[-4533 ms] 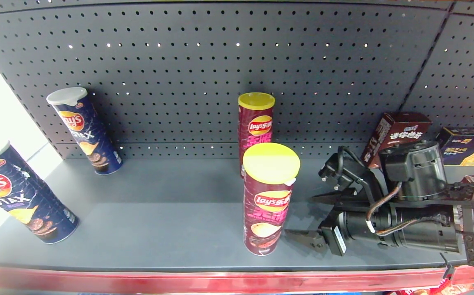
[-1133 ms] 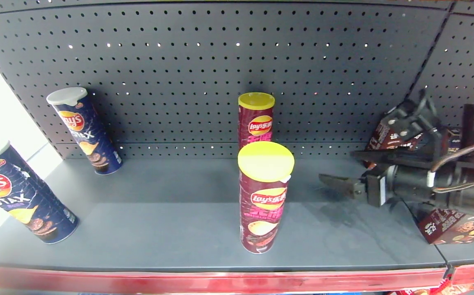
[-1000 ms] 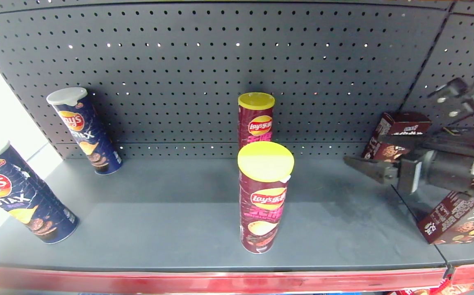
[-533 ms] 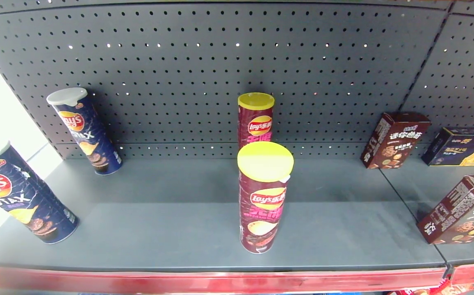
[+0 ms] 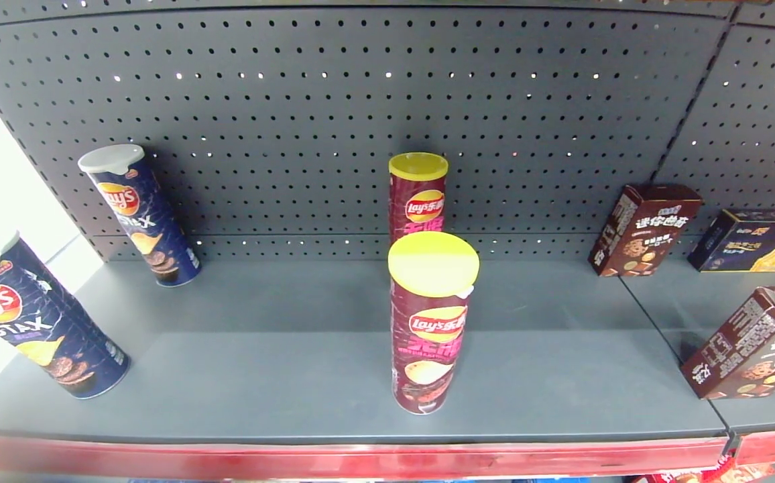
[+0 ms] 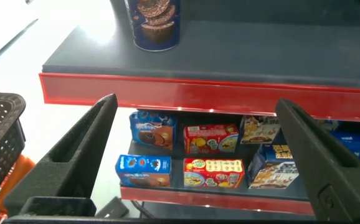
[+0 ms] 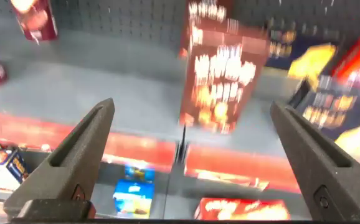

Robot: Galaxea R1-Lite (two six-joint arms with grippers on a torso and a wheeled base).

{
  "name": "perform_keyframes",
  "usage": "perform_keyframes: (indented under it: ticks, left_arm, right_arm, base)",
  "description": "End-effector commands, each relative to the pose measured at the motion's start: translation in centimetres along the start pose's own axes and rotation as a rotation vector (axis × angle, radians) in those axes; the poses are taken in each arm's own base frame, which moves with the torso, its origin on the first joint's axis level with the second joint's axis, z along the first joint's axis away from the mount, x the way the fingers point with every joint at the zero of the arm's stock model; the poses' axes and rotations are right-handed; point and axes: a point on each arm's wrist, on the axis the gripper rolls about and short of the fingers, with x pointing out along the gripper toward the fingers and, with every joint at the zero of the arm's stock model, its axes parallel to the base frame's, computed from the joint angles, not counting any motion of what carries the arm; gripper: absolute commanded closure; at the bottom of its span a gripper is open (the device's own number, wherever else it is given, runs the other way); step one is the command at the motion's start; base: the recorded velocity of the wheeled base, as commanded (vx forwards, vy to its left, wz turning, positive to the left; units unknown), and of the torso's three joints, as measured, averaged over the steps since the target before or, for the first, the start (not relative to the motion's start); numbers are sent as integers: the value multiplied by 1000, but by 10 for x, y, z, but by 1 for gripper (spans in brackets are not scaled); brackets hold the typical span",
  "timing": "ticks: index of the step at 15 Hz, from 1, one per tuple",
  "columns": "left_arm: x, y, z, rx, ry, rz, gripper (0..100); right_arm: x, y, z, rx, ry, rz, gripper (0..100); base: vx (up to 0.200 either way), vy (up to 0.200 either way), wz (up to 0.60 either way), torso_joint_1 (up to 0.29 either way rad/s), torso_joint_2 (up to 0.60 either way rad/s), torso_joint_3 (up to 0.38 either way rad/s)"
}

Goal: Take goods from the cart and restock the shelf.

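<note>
So, compared with 4.5 s ago: the right gripper [image 7: 192, 106] was being parked just beside the front maroon cylindrical chip can with the yellow plastic lid [image 5: 431, 322], at its 3 o'clock. Since then it's been pulled away toward 3 o'clock and off the grey metal shelf [image 5: 260, 362]. It's now being held out in front of the shelf's red front strip [image 5: 293, 459], jaws spread wide, nothing being gripped, with a blurred brown cardboard snack box [image 7: 220, 81] being faced.

That maroon can is being left standing upright near the shelf's front edge, nudged only a touch toward 9 o'clock. A second maroon can with a yellow lid [image 5: 418, 194] is being kept at its 12 o'clock against the dark perforated back panel [image 5: 361, 100]. A navy chip can with a grey lid [image 5: 139, 215] is being kept at 10 o'clock and another navy can [image 5: 39, 322] at 9 o'clock.

The left gripper [image 6: 197, 101] is being held below the red strip, jaws wide apart and empty too.

Labels: a round red-and-yellow logo plus chip pictures is being shown on every can.
</note>
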Motion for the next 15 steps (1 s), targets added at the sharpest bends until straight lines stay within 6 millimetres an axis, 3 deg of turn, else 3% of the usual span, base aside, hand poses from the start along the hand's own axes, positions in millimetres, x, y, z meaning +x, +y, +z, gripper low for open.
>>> perform_keyframes:
  ticks: [1,2,4,8,12,14,15]
  left_arm:
    - [0,0,0,-1,1,-1,0]
    - [0,0,0,-1,0,2,0]
    - [0,0,0,-1,0,4,0]
    - [0,0,0,-1,0,4,0]
    - [0,0,0,1,0,2,0]
    - [0,0,0,1,0,2,0]
    - [0,0,0,-1,-1,2,0]
  right_arm:
    - [0,6,-43,25,43,3,0]
    - [-1,8,-50,36,123,54,0]
    - [-1,9,-49,46,113,113,0]
    - [0,6,-49,130,120,-51,0]
    - [-1,10,-49,130,130,123,0]
    - [-2,9,-56,146,180,-120,0]
    - [-4,11,-57,114,148,-106,0]
  base:
    - [0,0,0,0,0,0]
    - [0,0,0,0,0,0]
    - [0,0,0,0,0,0]
    - [0,0,0,0,0,0]
    - [0,0,0,0,0,0]
    - [0,0,0,0,0,0]
    - [0,0,0,0,0,0]
